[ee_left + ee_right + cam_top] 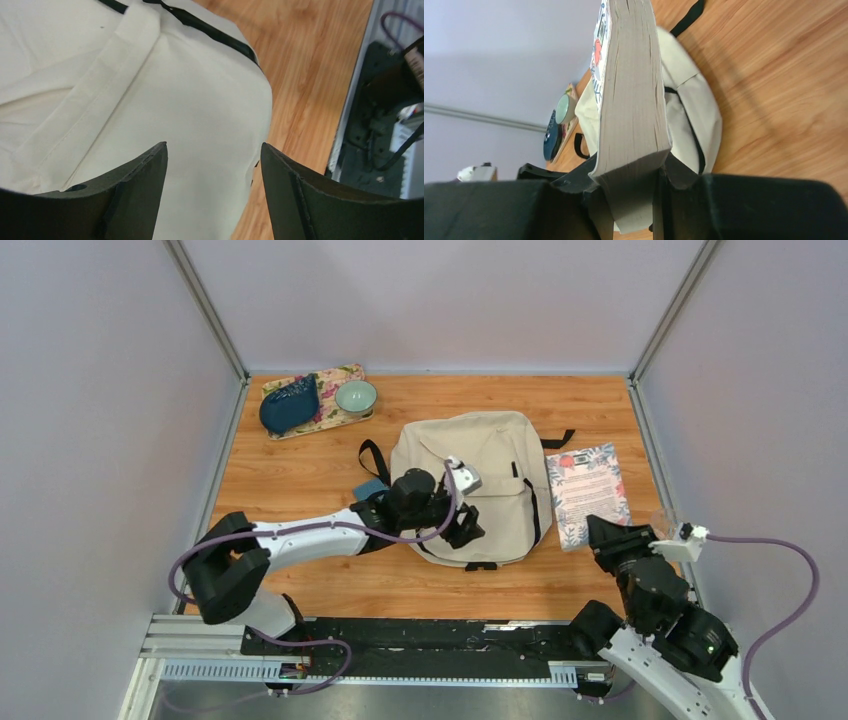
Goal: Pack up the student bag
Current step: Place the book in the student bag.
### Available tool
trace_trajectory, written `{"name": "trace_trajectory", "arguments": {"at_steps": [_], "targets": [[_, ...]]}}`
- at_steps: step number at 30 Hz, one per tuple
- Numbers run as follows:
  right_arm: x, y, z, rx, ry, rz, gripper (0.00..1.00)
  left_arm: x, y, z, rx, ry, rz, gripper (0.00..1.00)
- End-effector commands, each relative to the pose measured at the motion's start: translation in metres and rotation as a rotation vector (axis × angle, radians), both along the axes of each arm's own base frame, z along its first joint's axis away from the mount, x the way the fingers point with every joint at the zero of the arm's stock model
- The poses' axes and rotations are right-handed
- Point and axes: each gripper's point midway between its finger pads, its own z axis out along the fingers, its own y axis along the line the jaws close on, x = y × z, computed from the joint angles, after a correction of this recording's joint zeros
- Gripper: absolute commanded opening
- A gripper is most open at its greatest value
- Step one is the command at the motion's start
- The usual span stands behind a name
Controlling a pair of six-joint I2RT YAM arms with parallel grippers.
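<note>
Worktop (300, 490) of wood carries the bag (495, 470) at its middle, lying flat; its long axis runs far to near, tipped slightly, and which end is the top I cannot tell; book (587, 490) sits just right of the bag, roughly parallel to it, near edge clamped in the right claw (603, 533); left claw (463, 525) hovers over the middle of the bag's near half, fingers spread wide, gripping nothing.
</note>
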Motion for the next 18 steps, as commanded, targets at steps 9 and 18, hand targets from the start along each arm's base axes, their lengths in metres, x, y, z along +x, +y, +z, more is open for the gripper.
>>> {"name": "trace_trajectory", "arguments": {"at_steps": [9, 18], "targets": [[-0.017, -0.044, 0.021, 0.01, -0.062, -0.13, 0.0, -0.024, -0.034, -0.038, 0.247, -0.242, -0.255, 0.77], [-0.014, -0.038, 0.02, 0.023, -0.065, -0.114, 0.0, -0.027, -0.031, -0.069, 0.36, -0.236, -0.281, 0.77]]}}
